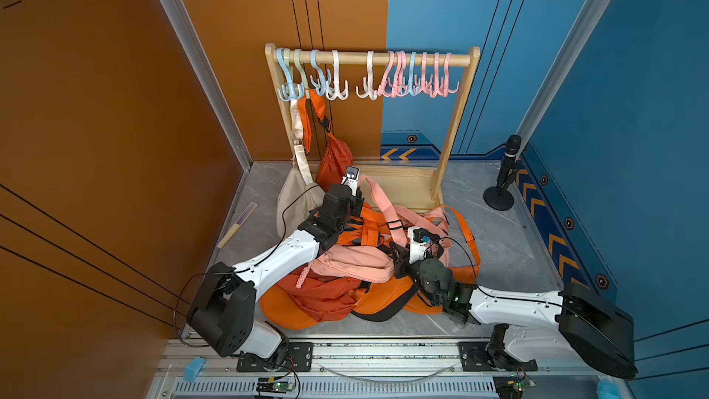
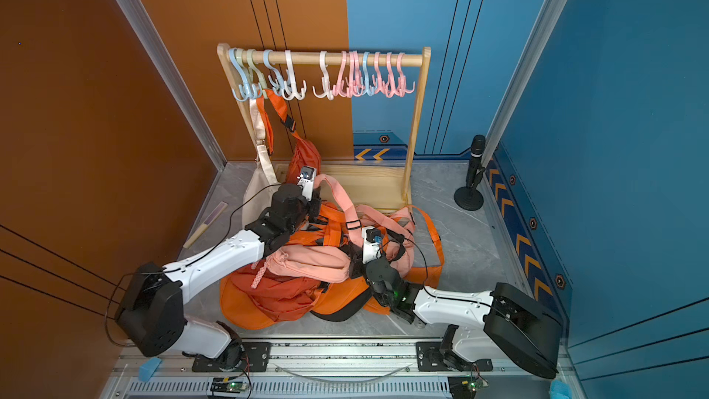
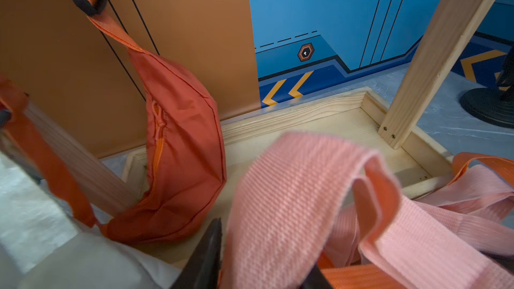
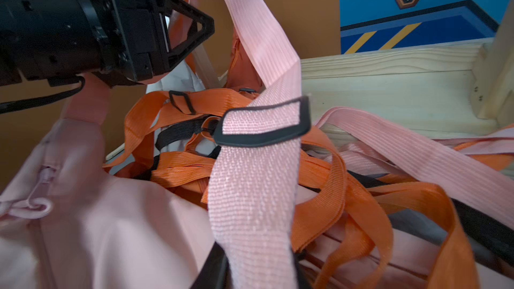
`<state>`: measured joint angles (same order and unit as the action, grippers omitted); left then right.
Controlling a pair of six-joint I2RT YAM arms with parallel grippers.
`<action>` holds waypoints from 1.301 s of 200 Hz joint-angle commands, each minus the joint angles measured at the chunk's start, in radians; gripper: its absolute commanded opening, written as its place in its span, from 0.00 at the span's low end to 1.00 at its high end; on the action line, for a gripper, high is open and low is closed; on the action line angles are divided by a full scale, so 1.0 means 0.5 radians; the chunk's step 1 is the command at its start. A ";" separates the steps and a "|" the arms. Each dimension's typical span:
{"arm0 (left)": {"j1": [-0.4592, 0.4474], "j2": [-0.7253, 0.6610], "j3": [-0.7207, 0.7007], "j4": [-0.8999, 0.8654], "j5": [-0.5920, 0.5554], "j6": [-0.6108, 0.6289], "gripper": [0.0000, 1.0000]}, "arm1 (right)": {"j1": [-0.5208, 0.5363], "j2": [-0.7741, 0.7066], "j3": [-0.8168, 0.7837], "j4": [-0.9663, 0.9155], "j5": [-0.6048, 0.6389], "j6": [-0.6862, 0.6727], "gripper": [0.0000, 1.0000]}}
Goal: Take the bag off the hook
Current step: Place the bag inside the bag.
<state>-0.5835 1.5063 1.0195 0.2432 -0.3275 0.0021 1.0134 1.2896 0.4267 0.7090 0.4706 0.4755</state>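
Note:
A pink bag [image 1: 353,262] lies on a pile of orange bags [image 1: 318,301] on the table, off the rack. Its pink strap [image 1: 378,193] arches up to my left gripper [image 1: 358,205], whose jaws stand apart with the strap [image 3: 292,190] lying flat between them. My right gripper [image 4: 256,262] sits over the pile, also open, with the same strap [image 4: 250,204] running loosely between its fingers. A beige bag [image 1: 299,197] and an orange bag [image 1: 335,159] still hang from a hook [image 1: 303,92] at the left end of the wooden rack [image 1: 452,124].
Several empty pastel hooks [image 1: 414,86] line the rack's bar. The rack's wooden base tray [image 3: 306,112] lies right behind the pile. A black microphone stand [image 1: 502,186] stands at the back right, and a flat stick [image 1: 238,224] lies by the left wall.

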 commanded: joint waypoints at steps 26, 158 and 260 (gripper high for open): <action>0.007 0.144 0.152 -0.094 0.227 -0.141 0.54 | -0.109 0.065 -0.035 -0.091 0.094 0.132 0.37; 0.132 -0.382 -0.125 -0.177 0.086 -0.466 0.95 | -0.244 -0.200 -0.001 -0.344 0.077 0.075 1.00; 0.804 -0.623 0.153 -0.337 0.585 -0.628 0.45 | -0.275 -0.499 0.303 -0.794 -0.233 -0.398 1.00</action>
<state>-0.2489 1.1652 0.9871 0.1131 -0.1688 -0.2832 0.8867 1.0630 0.4999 0.4141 0.4187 0.3862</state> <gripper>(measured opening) 0.502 0.997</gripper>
